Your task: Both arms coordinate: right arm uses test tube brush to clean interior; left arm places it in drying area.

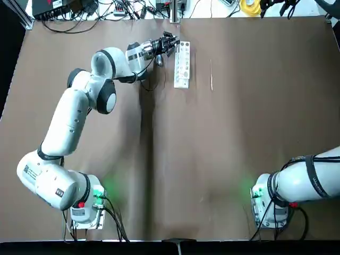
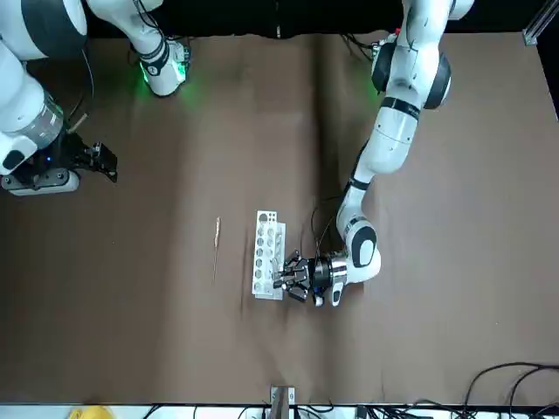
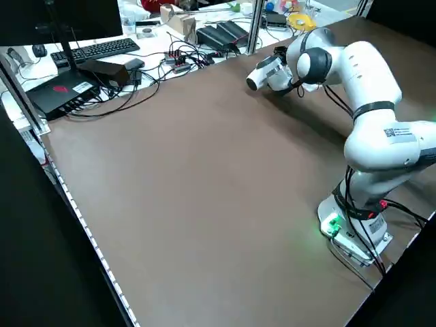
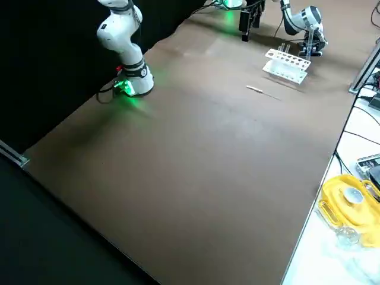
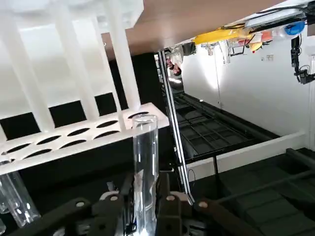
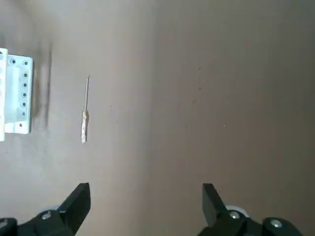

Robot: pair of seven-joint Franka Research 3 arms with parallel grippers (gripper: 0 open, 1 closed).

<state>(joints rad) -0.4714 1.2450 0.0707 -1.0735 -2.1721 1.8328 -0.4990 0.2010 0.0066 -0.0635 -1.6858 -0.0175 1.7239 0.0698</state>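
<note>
My left arm reaches across the table to the far end of the drying area, a white rack (image 1: 182,65) with round holes. The left gripper (image 1: 169,42) is shut on a clear glass test tube (image 5: 145,147), held right beside the rack's holed plate (image 5: 74,137). Seen from the front, the left gripper (image 2: 293,275) touches the rack (image 2: 268,253). The test tube brush (image 1: 211,75) lies flat on the table just right of the rack, apart from both grippers. My right gripper (image 6: 145,189) hangs open and empty high over the table, with the brush (image 6: 85,115) far below it.
The brown table (image 1: 239,133) stretches wide between the rack and the arm bases. Cables and electronics (image 1: 79,10) line the far edge, with a yellow object (image 1: 249,6) beyond it. The right arm's base (image 1: 271,204) stands at the near right.
</note>
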